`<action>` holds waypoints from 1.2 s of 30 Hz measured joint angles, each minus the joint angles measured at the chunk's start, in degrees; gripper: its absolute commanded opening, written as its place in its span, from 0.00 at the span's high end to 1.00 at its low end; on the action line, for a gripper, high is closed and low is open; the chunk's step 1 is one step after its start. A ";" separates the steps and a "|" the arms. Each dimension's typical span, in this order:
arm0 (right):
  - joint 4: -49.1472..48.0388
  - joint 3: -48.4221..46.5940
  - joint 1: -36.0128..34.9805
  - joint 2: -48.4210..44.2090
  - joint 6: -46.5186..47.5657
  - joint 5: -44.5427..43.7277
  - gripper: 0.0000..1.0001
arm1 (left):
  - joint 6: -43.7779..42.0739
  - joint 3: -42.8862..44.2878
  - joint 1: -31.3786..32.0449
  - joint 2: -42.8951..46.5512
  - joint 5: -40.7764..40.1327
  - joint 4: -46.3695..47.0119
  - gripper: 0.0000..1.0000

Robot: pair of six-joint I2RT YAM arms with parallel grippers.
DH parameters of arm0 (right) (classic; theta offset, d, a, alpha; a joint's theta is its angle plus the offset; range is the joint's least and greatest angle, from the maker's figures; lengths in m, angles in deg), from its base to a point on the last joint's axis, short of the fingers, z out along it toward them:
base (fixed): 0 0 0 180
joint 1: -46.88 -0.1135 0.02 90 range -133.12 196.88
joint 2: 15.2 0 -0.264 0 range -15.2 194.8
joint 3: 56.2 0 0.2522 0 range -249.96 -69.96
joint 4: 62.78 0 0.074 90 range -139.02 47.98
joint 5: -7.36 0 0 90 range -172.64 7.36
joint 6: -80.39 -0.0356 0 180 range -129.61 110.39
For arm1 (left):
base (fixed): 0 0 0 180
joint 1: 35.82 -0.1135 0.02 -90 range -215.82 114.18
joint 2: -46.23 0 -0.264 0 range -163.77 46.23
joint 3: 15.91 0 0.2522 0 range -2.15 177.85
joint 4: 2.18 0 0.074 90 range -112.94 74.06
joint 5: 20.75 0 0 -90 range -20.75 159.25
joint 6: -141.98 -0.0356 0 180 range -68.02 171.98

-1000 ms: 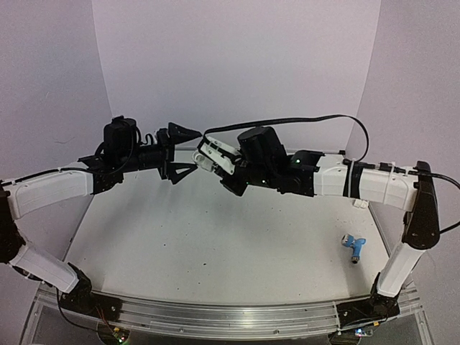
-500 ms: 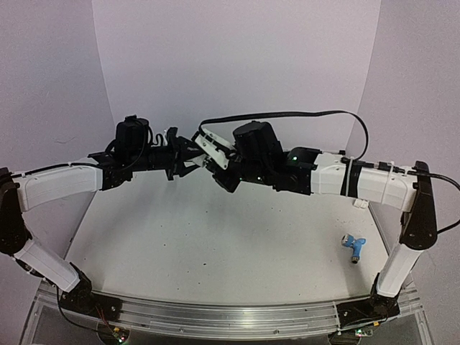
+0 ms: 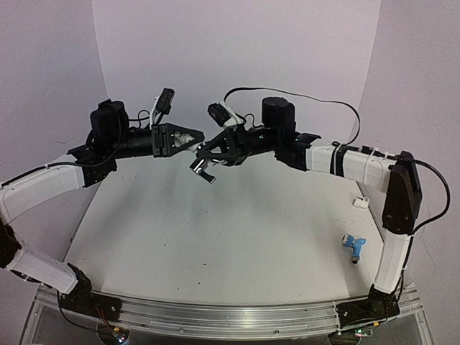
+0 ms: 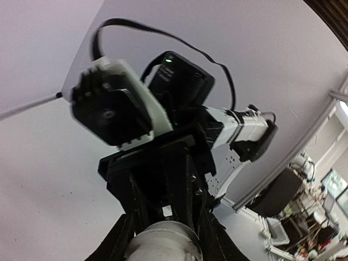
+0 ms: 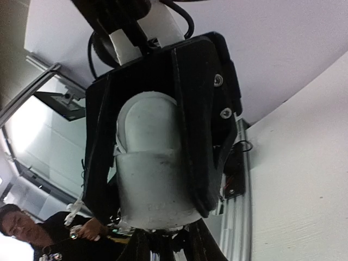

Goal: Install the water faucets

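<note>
My left gripper point(image 3: 191, 136) is raised above the table's back and shut on a white cylindrical fitting point(image 3: 188, 136), which fills the bottom of the left wrist view point(image 4: 163, 242). My right gripper point(image 3: 204, 158) meets it nose to nose. It is shut on the silver faucet point(image 3: 203, 169), whose bent spout hangs below the fingers. In the right wrist view the white fitting point(image 5: 149, 179) sits between the left gripper's black fingers point(image 5: 204, 136), straight in front of my right gripper point(image 5: 169, 247). The light blue faucet point(image 3: 353, 245) lies on the table at the right.
A small white fitting point(image 3: 361, 203) lies near the table's right edge, behind the blue faucet. White walls close the table point(image 3: 215, 237) at the back and on both sides. The right arm's black cable point(image 3: 316, 103) loops above it.
My left gripper has gone from wide open to shut on the white fitting. Both arms have risen, and the right wrist has turned over, so the silver faucet now hangs below it.
</note>
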 measured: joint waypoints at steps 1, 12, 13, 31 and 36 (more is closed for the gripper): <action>-3.78 0.55 -0.55 0.15 -3.93 1.84 1.00 | -2.75 -0.79 0.02 1.44 1.90 0.52 1.00; -19.61 2.36 -4.35 0.68 -19.45 6.58 1.00 | -14.80 -5.25 0.72 8.74 7.30 2.73 0.26; -19.78 2.56 -4.24 0.68 -19.52 7.10 1.00 | -14.03 -5.55 0.44 9.09 8.57 2.45 0.16; -5.88 8.68 1.51 0.20 -2.14 3.91 1.00 | 11.76 -10.01 -4.59 10.78 4.50 -1.29 0.14; -3.56 9.92 1.95 0.20 -0.33 3.45 1.00 | 13.44 -10.01 -4.94 8.22 4.79 -1.62 0.11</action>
